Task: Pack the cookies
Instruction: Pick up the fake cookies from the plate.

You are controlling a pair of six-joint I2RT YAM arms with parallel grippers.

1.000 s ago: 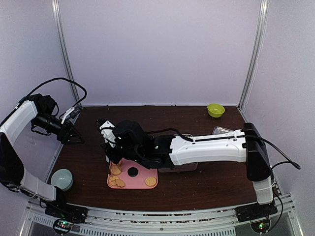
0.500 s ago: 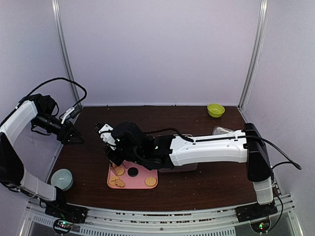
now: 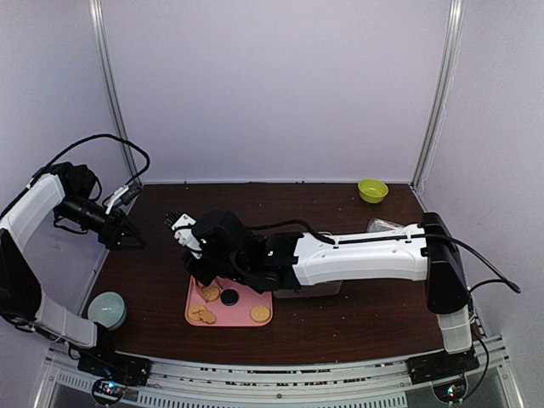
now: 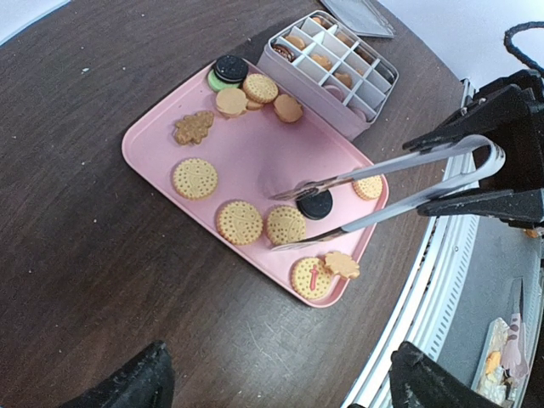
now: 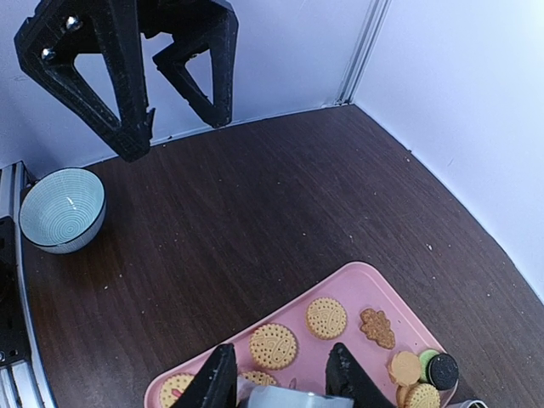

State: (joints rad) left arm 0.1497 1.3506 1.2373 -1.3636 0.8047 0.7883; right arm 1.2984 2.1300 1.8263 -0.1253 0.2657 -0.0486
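Right arm: wrist is about where it was a second ago, over the tray's left side. Left arm unchanged.

- Right claw is clenched on the handle end of the tongs. The tongs reach out over the tray, and their two tips straddle a tan round cookie beside the dark one. The tips look parted, not pinched. Whether they touch the cookie, cannot tell.
- Left claw is released, jaws wide, carrying nothing. It hangs high at the left of the worktop, well apart from the tray. Probably parked there so its camera looks down on the work and the arm stays out of the right arm's path.
- Cookies: most lie loose and flat on the tray. A small cluster sits against the box at the tray's far corner. Several are already in the box's compartments.
- Box touches the tray's edge, so each carry is short.

Judgement: packing is partly done, and the tan cookie between the tips looks like the next pick. The long tongs give reach but a weak pinch. A flat cookie could slide or tip if the tips close off-centre.
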